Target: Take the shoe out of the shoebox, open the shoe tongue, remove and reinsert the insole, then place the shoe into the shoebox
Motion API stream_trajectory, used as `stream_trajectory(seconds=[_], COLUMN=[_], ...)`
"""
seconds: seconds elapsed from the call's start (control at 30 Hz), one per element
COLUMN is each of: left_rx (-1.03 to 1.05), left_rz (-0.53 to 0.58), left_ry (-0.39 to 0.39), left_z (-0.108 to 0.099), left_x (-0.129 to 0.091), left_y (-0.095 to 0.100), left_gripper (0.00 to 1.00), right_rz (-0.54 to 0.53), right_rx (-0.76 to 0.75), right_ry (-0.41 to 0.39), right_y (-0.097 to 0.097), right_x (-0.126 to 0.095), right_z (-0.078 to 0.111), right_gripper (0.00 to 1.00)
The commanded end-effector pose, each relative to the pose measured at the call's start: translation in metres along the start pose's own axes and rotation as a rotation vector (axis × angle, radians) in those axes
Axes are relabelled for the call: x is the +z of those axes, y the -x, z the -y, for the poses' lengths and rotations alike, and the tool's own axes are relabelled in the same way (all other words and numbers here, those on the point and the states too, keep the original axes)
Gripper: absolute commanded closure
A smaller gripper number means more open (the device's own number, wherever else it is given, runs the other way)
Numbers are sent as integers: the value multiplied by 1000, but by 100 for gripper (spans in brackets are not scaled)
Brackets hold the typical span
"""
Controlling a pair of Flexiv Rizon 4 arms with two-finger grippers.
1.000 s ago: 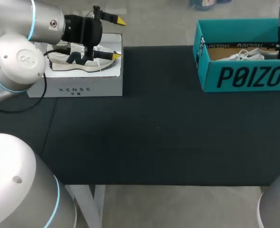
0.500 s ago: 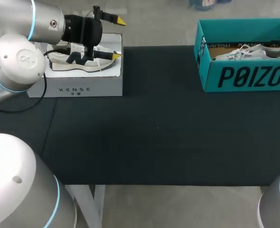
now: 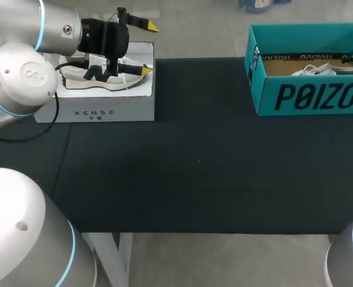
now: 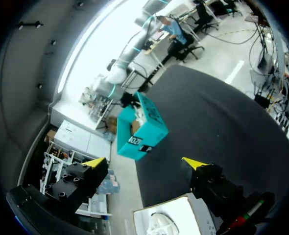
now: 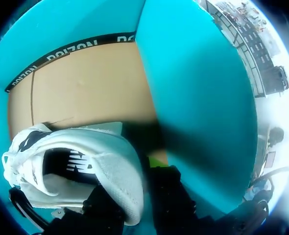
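Teal cardboard shoebox [image 3: 308, 95] holds the white mesh shoe [image 3: 314, 69], whose long axis runs along the box's length, its laced front pointing away from the right gripper [image 5: 134, 196] and its open collar toward it. The right fingers [image 5: 171, 196] stand on either side of the collar wall, one inside the opening and one outside, pinching it. The left gripper [image 3: 149, 49], fingers spread wide with nothing between them, hangs over a white cardboard box [image 3: 96, 110] with a cream shoe [image 3: 105, 81] just under its fingers.
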State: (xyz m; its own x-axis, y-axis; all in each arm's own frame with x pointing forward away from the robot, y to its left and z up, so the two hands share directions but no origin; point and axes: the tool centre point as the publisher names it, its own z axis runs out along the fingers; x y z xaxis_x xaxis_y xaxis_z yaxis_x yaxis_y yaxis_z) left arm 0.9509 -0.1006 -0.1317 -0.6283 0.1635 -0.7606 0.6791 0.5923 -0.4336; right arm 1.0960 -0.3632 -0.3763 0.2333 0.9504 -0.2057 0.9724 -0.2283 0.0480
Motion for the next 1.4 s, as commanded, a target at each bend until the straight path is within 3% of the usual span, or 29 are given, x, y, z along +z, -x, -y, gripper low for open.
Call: stream_trajectory(seconds=[0.03, 0.07, 0.1, 0.33, 0.5, 0.63, 0.77, 0.83, 1.27, 1.3, 1.37, 1.4], left_rx=[0, 0, 0, 0, 0, 0, 0, 0, 0, -41, -150, -285], left_rz=[-3, -3, -3, -3, -3, -3, -3, -3, -3, 4, 56, 30], left_ry=[3, 3, 3, 3, 3, 3, 3, 3, 3, 58, 253, 315], left_z=[0, 0, 0, 0, 0, 0, 0, 0, 0, -1, -4, -6], left_x=[1, 1, 1, 1, 1, 1, 1, 1, 1, 8, 28, 35], left_y=[1, 1, 1, 1, 1, 1, 1, 1, 1, 9, 28, 40], left_gripper=[0, 0, 0, 0, 0, 0, 0, 0, 0, 0, 0, 0], right_rz=[15, 17, 18, 6, -69, -166, -313, -324, -324, -324, -324, -324], right_rx=[2, 1, 3, 4, -17, -76, -197, -220, -220, -220, -220, -220], right_ry=[-13, -13, -14, -3, -20, -10, -33, -10, -10, -10, -10, -10], right_y=[-2, -1, 0, 2, -5, -9, 2, 11, 11, 11, 11, 11], right_x=[4, 2, 0, -33, -69, -105, -134, -140, -140, -140, -140, -140], right_z=[-3, -2, -1, 5, 7, 15, 26, 31, 31, 31, 31, 31], right_gripper=[77, 24, 0, 0, 0, 0, 0, 0, 0, 0, 0, 0])
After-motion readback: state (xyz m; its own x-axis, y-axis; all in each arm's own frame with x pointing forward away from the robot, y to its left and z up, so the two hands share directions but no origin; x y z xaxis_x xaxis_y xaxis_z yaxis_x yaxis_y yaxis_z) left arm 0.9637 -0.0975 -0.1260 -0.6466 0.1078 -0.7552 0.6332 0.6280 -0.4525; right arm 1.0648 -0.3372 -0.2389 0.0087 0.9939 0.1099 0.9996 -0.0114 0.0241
